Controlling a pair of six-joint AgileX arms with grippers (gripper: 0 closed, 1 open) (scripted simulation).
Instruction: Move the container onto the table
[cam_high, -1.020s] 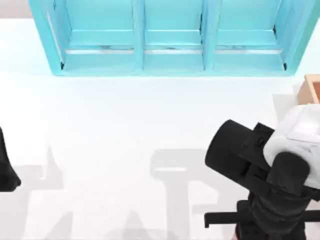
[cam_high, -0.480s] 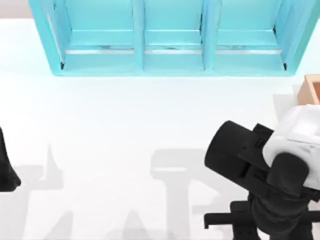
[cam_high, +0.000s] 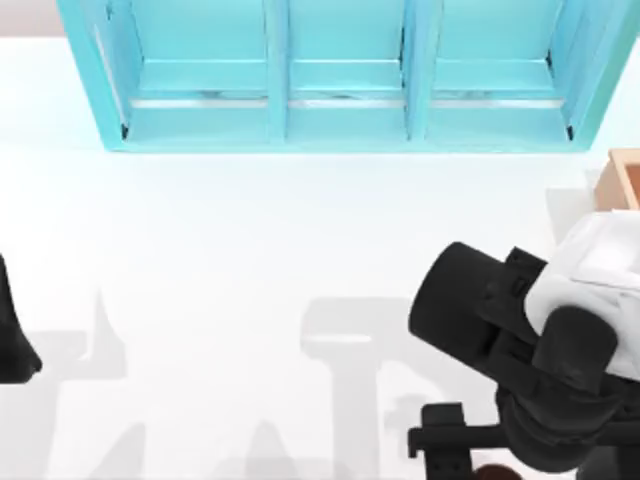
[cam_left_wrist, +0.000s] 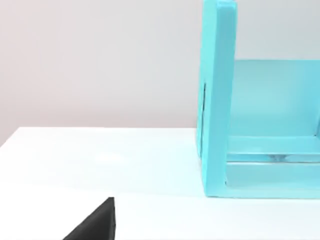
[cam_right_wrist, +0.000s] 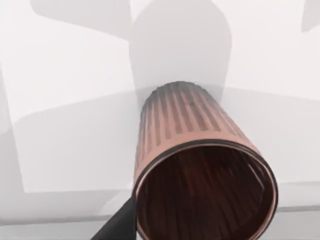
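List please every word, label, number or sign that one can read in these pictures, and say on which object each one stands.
None: no view carries any readable text.
The ribbed container bears only vertical ribs.
The turquoise shelf unit, the wooden box and the white table are plain.
The right gripper and the left arm bear no marking.

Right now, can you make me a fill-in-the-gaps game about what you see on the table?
1. The shelf unit at the far edge of the table is coloured ____.
2. That shelf unit has ____ compartments.
3. The ribbed container in the right wrist view has an ____ top, so you can see inside it.
4. The tan wooden box sits at the table's ____ edge in the top view.

Missing words: turquoise; three; open; right
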